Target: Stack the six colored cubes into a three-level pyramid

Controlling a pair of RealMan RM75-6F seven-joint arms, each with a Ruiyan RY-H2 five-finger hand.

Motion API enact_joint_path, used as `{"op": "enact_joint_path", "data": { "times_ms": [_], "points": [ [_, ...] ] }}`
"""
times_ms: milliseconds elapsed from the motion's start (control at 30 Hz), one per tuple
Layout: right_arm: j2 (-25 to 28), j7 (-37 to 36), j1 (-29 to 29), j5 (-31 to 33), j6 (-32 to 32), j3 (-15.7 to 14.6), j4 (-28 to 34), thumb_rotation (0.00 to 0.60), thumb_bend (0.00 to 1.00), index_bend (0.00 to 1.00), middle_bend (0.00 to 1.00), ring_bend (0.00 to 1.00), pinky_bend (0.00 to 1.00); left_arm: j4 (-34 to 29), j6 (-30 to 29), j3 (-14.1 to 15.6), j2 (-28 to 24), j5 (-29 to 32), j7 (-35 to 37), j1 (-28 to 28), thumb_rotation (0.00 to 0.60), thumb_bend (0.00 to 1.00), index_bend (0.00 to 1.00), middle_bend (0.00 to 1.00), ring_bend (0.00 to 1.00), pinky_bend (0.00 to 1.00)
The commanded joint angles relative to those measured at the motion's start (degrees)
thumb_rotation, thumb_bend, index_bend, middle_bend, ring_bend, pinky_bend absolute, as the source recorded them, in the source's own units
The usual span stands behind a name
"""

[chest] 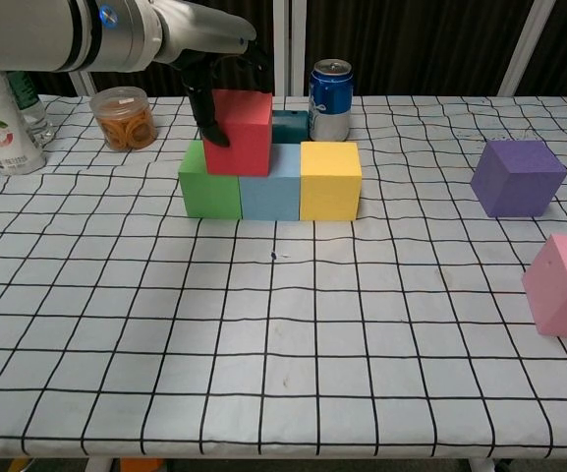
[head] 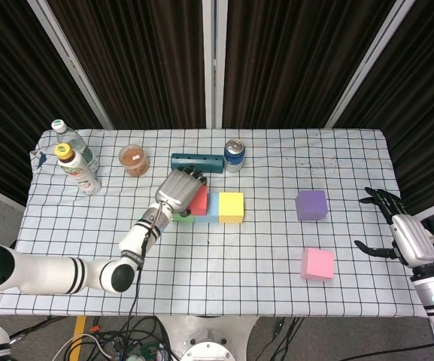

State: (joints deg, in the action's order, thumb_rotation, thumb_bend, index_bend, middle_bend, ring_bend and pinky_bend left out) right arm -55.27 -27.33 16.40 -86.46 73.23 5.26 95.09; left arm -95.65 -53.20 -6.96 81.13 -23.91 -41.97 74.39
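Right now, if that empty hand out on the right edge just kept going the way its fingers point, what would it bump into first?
Probably the purple cube. The right hand is open, fingers pointing inward across the table toward it. The pink cube sits nearer the front, likely off that line, though depth is unclear.

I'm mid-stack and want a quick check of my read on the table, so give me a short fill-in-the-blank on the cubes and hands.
1. The left hand holds the ____ cube on top of the bottom row.
2. In the bottom row, the blue cube sits between the green cube and the ____ cube.
3. The two cubes still off the stack are the purple cube and the ____ cube.
4. The right hand holds ____.

Missing words: red; yellow; pink; nothing
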Motion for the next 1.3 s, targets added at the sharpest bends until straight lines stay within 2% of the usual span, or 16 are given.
{"op": "enact_joint_path", "data": {
  "times_ms": [33,333,533,667,833,1067,1300],
  "points": [
    [0.0,0.0,-0.1,0.0,0.1,0.0,0.0,0.600,0.13,0.00,0.21,0.00,0.00,-0.1,-0.1,0.1,0.1,-0.1,-0.2,0.0,0.600,0.18,0.23,0.15,0.10,0.22],
    [0.1,-0.2,-0.2,0.0,0.3,0.1,0.0,0.600,0.13,0.00,0.21,0.00,0.00,-1.1,-0.8,0.0,-0.3,0.0,0.0,-0.2,0.600,0.17,0.13,0.14,0.10,0.22],
    [0.4,-0.2,-0.2,0.2,0.1,0.1,0.0,0.600,0.15,0.00,0.21,0.00,0.00,-4.9,-2.5,-0.7,-2.7,-2.5,2.4,-2.1,0.600,0.17,0.10,0.09,0.09,0.21],
    [0.5,-0.3,0.2,1.2,-1.7,0.0,-0.5,0.600,0.16,0.00,0.21,0.00,0.00,-10.0,-5.6,-0.9,-6.3,-7.8,6.6,-6.0,0.600,0.17,0.08,0.07,0.08,0.20],
    [-1.1,1.2,2.6,3.2,-6.5,0.3,-2.1,0.600,0.16,0.00,0.21,0.00,0.00,-14.6,-13.0,1.4,-11.0,-18.8,13.5,-14.6,0.600,0.17,0.09,0.07,0.08,0.18],
    [-6.1,7.2,7.5,7.9,-14.0,1.9,-7.1,0.600,0.12,0.00,0.19,0.00,0.00,-14.2,-22.7,6.5,-12.7,-31.0,18.6,-25.4,0.600,0.17,0.12,0.09,0.08,0.17],
    [-12.0,12.8,12.1,12.0,-19.2,3.9,-14.5,0.600,0.09,0.00,0.19,0.00,0.00,-12.9,-24.6,9.4,-13.7,-37.4,23.6,-32.3,0.600,0.17,0.13,0.10,0.08,0.17]
  ]
}}
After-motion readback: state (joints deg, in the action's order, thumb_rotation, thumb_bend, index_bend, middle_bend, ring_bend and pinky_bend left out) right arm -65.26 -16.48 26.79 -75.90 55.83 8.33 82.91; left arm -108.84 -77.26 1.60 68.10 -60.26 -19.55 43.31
